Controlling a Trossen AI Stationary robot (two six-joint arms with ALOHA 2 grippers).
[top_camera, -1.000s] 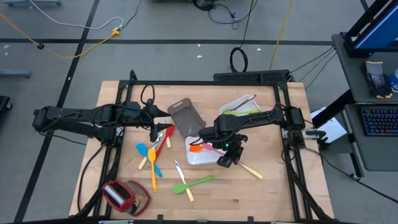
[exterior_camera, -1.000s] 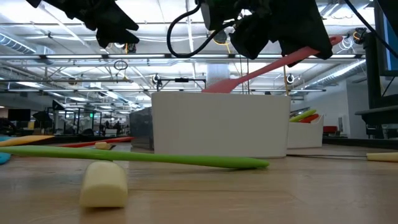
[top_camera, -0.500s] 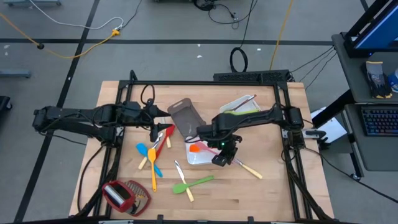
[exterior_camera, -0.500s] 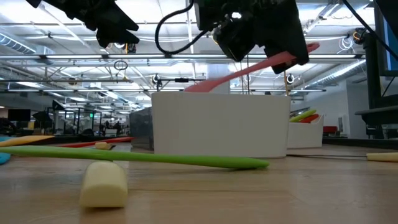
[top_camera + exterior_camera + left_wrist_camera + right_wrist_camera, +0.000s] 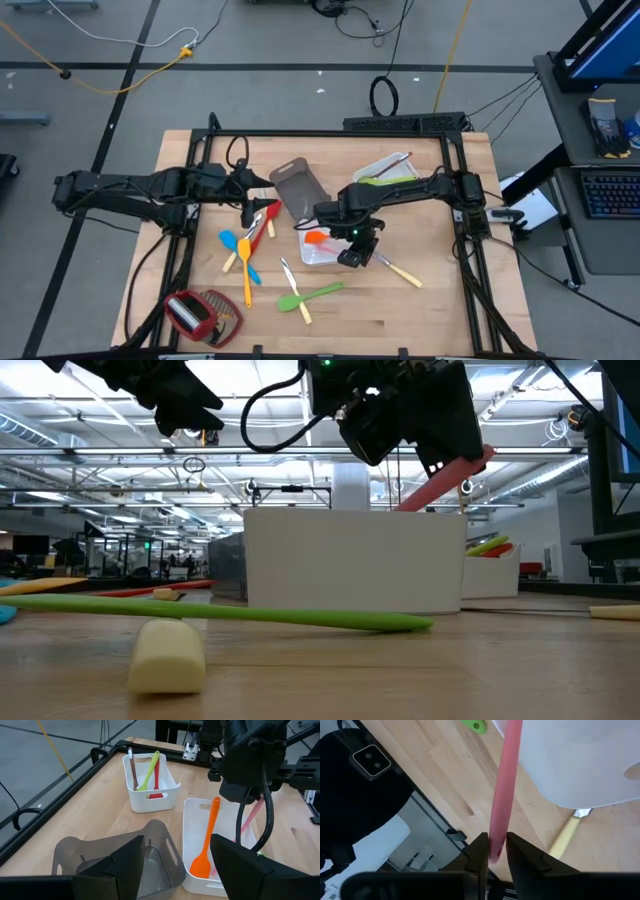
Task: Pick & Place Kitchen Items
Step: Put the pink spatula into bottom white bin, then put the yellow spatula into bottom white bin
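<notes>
My right gripper [image 5: 496,852] hangs over the near white tray [image 5: 350,560] and is shut on a pink spatula [image 5: 440,482]. The spatula slants steeply down into that tray, and the tray wall hides its head in the low view. An orange spatula [image 5: 207,840] lies flat in the same tray. My left gripper [image 5: 250,185] waits open above the grey tray [image 5: 120,860], with nothing between its fingers. My right gripper pinches the pink spatula's handle near its free end [image 5: 496,845] between its two fingers, which lie across the handle. The fingers slant down from above. The spatula hangs steeply below them, head down inside the white tray; whether the head touches the tray floor I cannot tell.
A second white tray [image 5: 385,168] at the far right holds red and green utensils. Blue, yellow and red utensils [image 5: 245,245] lie loose left of the trays. A green spatula [image 5: 318,293] and a pale-handled knife [image 5: 400,270] lie toward the near edge. A red-and-silver thing [image 5: 200,312] sits near left.
My right gripper has gone a little toward the table's left and tipped further downward. The pink spatula has swung from a shallow slant, with its head showing above the tray wall, to a steep one with the head down behind the wall.
</notes>
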